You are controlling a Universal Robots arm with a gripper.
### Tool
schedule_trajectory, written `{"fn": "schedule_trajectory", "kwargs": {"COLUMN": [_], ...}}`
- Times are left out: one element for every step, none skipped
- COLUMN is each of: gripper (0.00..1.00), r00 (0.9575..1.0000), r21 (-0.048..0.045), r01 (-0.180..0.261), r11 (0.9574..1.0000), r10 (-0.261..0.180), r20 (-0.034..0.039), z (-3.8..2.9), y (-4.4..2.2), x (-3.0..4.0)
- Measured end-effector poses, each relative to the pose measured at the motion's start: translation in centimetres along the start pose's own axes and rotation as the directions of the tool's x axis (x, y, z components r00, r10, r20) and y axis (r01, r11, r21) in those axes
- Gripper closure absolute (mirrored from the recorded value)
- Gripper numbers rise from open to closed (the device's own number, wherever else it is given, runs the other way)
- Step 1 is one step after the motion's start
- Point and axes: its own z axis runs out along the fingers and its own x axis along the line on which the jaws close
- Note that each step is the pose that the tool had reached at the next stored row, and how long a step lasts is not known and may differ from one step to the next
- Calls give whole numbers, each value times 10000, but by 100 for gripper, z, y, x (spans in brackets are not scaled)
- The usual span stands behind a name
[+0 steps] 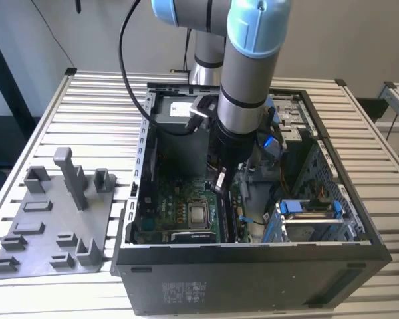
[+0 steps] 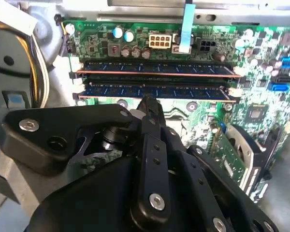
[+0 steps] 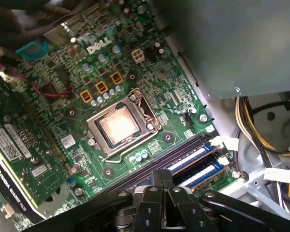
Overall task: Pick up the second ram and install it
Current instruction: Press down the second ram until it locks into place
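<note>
Two long dark memory sticks stand side by side in the motherboard's slots. The second ram [image 2: 154, 92] is the one closer to my gripper [image 2: 147, 102], and it lies level in its slot with the other stick [image 2: 154, 69] just beyond it. My gripper's fingers are shut together with nothing between them, their tips right at the second ram's upper edge. In the first wrist view the gripper [image 3: 163, 174] sits over the slots [image 3: 195, 157]. The exterior view has the gripper [image 1: 219, 181] deep inside the open computer case [image 1: 253, 256], above the board.
The processor socket [image 3: 120, 126] lies beside the slots, and a graphics card [image 3: 19, 159] stands beyond it. A grey power supply box [image 3: 222, 38] and bundled cables [image 3: 261, 125] crowd one side. A grey tray [image 1: 53, 219] of plastic blocks rests outside the case, on the exterior view's left.
</note>
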Motion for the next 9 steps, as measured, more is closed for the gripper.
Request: {"fn": "schedule_trajectory", "kwargs": {"gripper": [89,89,89,89,89,89,89,89,89], "r00": [9998,9993,9985,9974,9960,9941,9920,9895,9868], "r21": [-6,-11,-17,-22,-27,-33,-38,-44,-49], "r01": [181,365,546,719,898,1084,1260,1445,1622], "r11": [9998,9993,9985,9974,9960,9941,9920,9895,9868], "r10": [-181,-365,-546,-719,-898,-1084,-1260,-1445,-1622], "r20": [-3,-5,-6,-8,-10,-11,-14,-16,-18], "z": [0,0,1,1,1,1,1,1,1], "y": [0,0,0,0,0,0,0,0,0], "x": [0,0,0,0,0,0,0,0,0]}}
